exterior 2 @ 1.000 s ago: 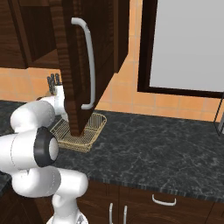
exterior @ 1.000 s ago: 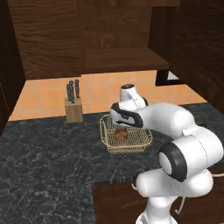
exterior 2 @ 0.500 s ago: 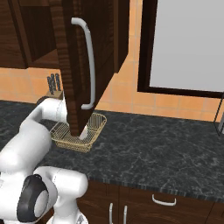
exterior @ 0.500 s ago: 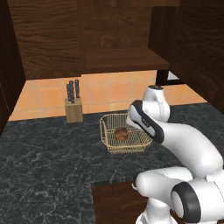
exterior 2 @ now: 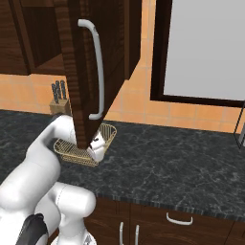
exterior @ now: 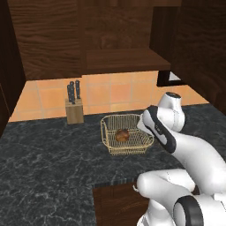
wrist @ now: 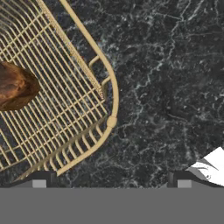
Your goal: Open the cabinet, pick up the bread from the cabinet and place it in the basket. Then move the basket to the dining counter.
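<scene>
Resting in basket (exterior: 126,140) | bread (exterior: 122,135): small, rounded, brown loaf

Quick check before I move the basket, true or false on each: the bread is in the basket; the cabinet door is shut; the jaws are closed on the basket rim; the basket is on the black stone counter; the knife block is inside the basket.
1. The bread lies in the basket. True.
2. The cabinet door is shut. False: it stands swung open.
3. The gripper has its jaws closed on the basket rim. False: the jaws stand open and hold nothing, beside the basket's corner.
4. The basket sits on the black speckled counter. True.
5. The knife block is inside the basket. False: it stands apart on the counter, by the tiled wall.
</scene>
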You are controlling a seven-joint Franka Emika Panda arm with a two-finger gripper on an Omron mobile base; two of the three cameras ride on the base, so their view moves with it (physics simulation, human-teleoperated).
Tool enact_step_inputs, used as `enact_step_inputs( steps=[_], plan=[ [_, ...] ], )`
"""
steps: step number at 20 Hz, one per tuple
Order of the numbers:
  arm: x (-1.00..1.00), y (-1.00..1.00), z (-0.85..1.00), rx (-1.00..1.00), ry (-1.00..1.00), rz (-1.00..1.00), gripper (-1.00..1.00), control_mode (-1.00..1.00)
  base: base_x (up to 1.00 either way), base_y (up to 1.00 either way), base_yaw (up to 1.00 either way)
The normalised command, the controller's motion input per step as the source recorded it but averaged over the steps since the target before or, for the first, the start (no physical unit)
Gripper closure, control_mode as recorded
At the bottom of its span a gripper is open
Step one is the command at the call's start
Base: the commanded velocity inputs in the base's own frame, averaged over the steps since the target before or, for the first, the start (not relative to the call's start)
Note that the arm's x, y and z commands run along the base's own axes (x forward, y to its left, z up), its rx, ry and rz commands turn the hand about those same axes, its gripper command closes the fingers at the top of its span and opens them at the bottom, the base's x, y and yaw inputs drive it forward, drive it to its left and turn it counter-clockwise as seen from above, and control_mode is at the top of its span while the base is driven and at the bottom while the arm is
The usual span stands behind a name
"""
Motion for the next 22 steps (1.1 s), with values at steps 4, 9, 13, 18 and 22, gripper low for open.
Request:
enact_step_inputs(
  steps=[4, 9, 13, 18, 22],
  plan=[
    [0.23, -0.27, -0.17, 0.0, 0.0, -0.06, -1.0, -1.0, 0.0, 0.0, 0.0],
    [0.26, -0.11, -0.35, -0.01, 0.0, -0.07, -1.0, -1.0, 0.0, 0.0, 0.0],
    [0.29, 0.0, -0.21, 0.0, 0.0, -0.04, -1.0, -1.0, 0.0, 0.0, 0.0],
    [0.3, 0.0, -0.27, 0.0, 0.0, -0.04, -1.0, -1.0, 0.0, 0.0, 0.0],
    [0.31, 0.0, -0.25, 0.0, 0.0, -0.03, -1.0, -1.0, 0.0, 0.0, 0.0]
  ],
)
